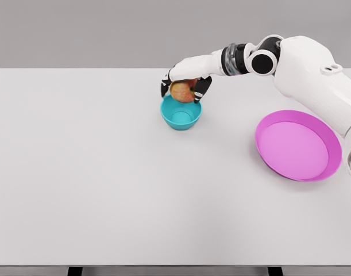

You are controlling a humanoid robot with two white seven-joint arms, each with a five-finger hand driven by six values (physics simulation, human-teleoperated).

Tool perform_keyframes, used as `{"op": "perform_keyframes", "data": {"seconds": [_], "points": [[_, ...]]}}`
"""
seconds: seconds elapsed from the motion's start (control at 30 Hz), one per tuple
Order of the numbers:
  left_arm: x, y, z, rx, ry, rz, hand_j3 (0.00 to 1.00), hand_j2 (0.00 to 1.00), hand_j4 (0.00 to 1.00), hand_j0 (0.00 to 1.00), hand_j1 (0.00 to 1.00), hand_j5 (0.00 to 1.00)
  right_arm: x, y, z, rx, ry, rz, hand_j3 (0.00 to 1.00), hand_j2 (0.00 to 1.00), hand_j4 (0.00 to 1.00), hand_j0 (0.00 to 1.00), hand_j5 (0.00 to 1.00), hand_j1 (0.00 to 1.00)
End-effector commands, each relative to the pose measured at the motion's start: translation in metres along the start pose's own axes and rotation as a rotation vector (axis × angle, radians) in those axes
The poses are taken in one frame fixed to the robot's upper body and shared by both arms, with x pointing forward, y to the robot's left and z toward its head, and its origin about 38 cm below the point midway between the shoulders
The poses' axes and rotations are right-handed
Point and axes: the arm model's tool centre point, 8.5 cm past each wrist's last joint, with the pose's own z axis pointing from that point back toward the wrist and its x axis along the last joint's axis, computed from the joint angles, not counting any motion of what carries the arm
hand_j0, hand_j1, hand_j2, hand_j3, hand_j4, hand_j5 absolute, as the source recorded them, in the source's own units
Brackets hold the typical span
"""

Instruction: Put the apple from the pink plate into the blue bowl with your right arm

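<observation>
My right hand reaches in from the right and hangs just above the far rim of the blue bowl. Its dark fingers are curled around a red-yellow apple, which sits at the bowl's opening without resting on the bottom. The bowl's inside shows nothing else. The pink plate lies at the right of the white table, with nothing on it. The left arm does not appear in the head view.
The white table spans the whole view, its front edge near the bottom of the picture. My right upper arm crosses above the back of the pink plate.
</observation>
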Motion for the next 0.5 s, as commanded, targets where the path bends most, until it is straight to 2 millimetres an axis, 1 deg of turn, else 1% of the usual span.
{"op": "perform_keyframes", "data": {"seconds": [0.0, 0.13, 0.17, 0.2, 0.27, 0.47], "points": [[0.000, 0.000, 0.000, 0.000, 0.000, 0.001, 1.00, 1.00, 1.00, 1.00, 1.00, 1.00, -0.001, -0.001, 0.001, -0.005, 0.002, -0.004, 0.88, 0.88, 0.88, 0.88, 0.88, 0.88], [0.000, 0.000, 0.000, 0.000, 0.000, 0.001, 1.00, 1.00, 1.00, 1.00, 1.00, 1.00, -0.003, 0.002, 0.003, -0.006, 0.005, -0.010, 0.93, 0.93, 0.93, 0.93, 0.93, 0.93], [0.000, 0.000, 0.000, 0.000, 0.000, 0.001, 1.00, 1.00, 1.00, 1.00, 1.00, 1.00, -0.003, 0.006, 0.002, -0.002, 0.005, -0.014, 0.95, 0.95, 0.95, 0.95, 0.95, 0.95], [0.000, 0.000, 0.000, 0.000, 0.000, 0.001, 1.00, 1.00, 1.00, 1.00, 1.00, 1.00, -0.003, 0.005, 0.002, -0.002, 0.004, -0.014, 0.96, 0.96, 0.96, 0.96, 0.96, 0.96], [0.000, 0.000, 0.000, 0.000, 0.000, 0.001, 1.00, 1.00, 1.00, 1.00, 1.00, 1.00, -0.002, 0.005, 0.002, -0.005, -0.001, -0.013, 1.00, 1.00, 1.00, 1.00, 1.00, 1.00], [0.000, 0.000, 0.000, 0.000, 0.002, 0.001, 1.00, 1.00, 1.00, 1.00, 1.00, 1.00, 0.007, -0.002, 0.001, -0.037, -0.036, -0.013, 1.00, 1.00, 1.00, 1.00, 1.00, 1.00]]}}
